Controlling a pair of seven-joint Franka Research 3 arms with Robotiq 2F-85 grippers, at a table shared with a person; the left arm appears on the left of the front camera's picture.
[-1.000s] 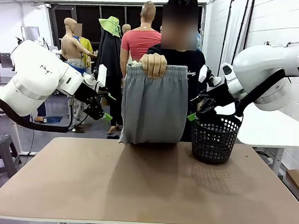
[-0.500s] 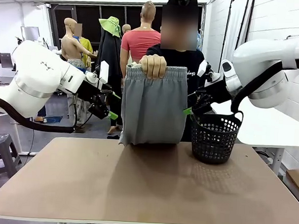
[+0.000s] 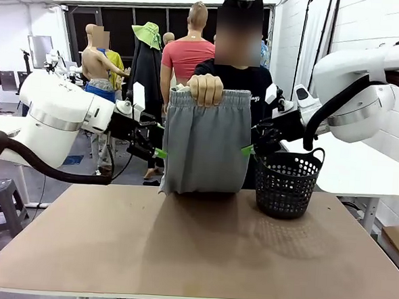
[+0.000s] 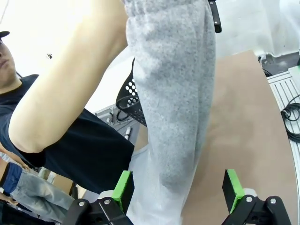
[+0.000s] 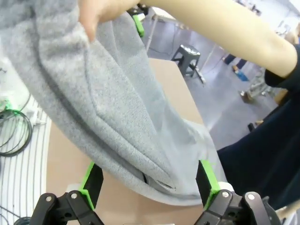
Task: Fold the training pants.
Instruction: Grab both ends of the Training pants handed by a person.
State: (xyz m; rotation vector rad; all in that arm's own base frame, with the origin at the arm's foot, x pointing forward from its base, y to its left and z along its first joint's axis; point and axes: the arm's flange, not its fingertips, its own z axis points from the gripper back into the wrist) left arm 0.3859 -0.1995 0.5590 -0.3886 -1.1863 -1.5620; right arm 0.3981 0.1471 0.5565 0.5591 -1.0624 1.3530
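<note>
A person's hand holds the light grey training pants up by the waistband over the table's far edge, and they hang straight down, folded lengthwise. My left gripper is at the pants' left edge about halfway down, open. My right gripper is at their right edge, also open. In the left wrist view the grey pants hang between my left gripper's spread green pads. In the right wrist view the pants lie just beyond my right gripper and its wide-apart green pads.
A black mesh basket stands on the brown table at the far right, just below my right gripper. The person stands behind the pants at the far edge. The person's forearm crosses the left wrist view.
Both grippers have moved inward towards the hanging pants, the left one rightwards and the right one leftwards, and now flank their edges. The person's hold has not moved.
</note>
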